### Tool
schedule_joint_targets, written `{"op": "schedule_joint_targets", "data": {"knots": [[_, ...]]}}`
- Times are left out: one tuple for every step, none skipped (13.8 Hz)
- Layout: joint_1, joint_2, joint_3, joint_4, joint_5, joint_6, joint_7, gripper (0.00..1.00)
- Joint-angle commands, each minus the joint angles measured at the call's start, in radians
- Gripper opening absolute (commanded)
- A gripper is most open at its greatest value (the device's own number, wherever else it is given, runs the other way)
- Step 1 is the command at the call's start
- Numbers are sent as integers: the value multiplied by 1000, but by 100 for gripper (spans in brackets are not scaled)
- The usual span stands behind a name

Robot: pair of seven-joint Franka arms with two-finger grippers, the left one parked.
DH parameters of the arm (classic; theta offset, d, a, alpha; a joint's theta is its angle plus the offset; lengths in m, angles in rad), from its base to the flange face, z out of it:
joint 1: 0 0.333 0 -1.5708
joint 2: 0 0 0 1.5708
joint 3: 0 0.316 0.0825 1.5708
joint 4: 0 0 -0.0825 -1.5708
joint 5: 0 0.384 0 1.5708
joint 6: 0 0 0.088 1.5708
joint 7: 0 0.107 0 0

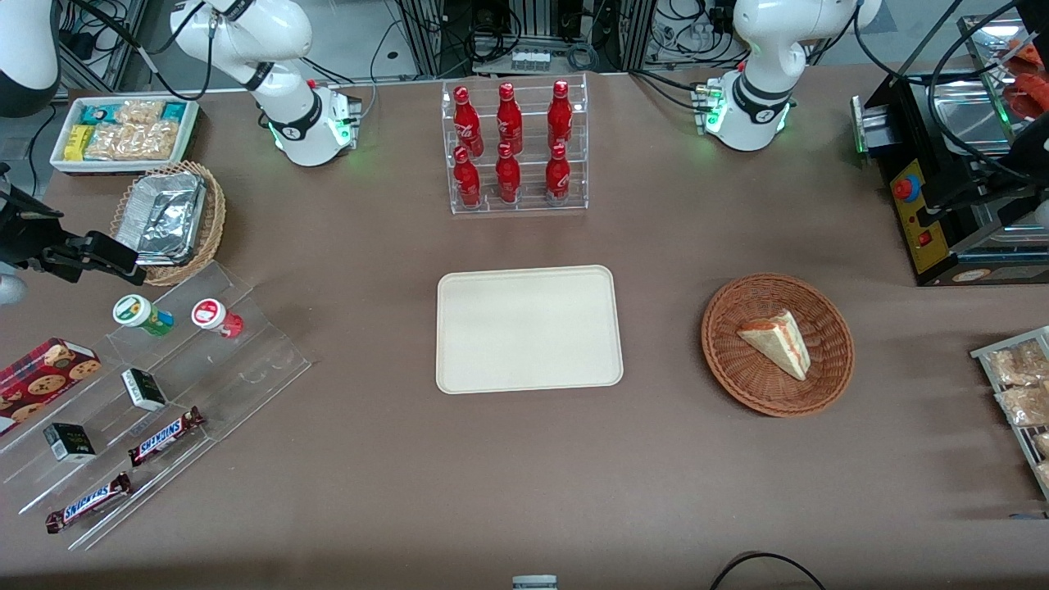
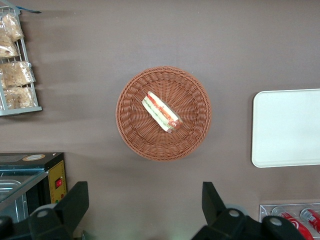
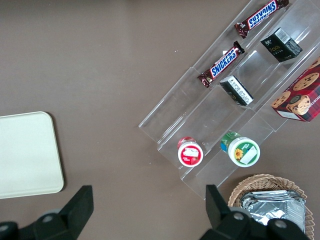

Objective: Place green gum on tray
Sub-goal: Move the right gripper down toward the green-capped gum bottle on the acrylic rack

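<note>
Approach was the step in hand — the gripper (image 3: 145, 212) hung above the table near the foil basket (image 1: 168, 221), its jaws wide apart and holding nothing. The green gum (image 1: 141, 315) stood on the clear stepped rack (image 1: 246, 360), just beside the red canister (image 1: 215, 316). The next move likely called for a descent over the green lid without touching the red one. The tray (image 1: 529, 329) lay bare, well apart — with open tabletop between.
</note>
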Motion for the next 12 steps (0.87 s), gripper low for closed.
{"op": "schedule_joint_targets", "data": {"knots": [[5, -4, -3, 0, -3, -16, -17, 100], [3, -4, -3, 3, -4, -25, -17, 100], [3, -4, -3, 1, -1, -25, -17, 100], [0, -2, -3, 0, -3, -24, -23, 100], [-6, -1, -5, -6, -9, -22, -51, 100], [-12, -2, -16, -44, -6, -12, -86, 100], [-27, -18, -34, -107, -3, 22, -130, 100], [-34, -44, -42, -165, -3, 75, -196, 100], [-35, -64, -52, -227, -4, 134, -255, 100], [-35, -76, -77, -271, -10, 186, -323, 100], [-35, -78, -94, -310, -13, 235, -447, 100], [-35, -78, -120, -339, -13, 286, -565, 100]]}}
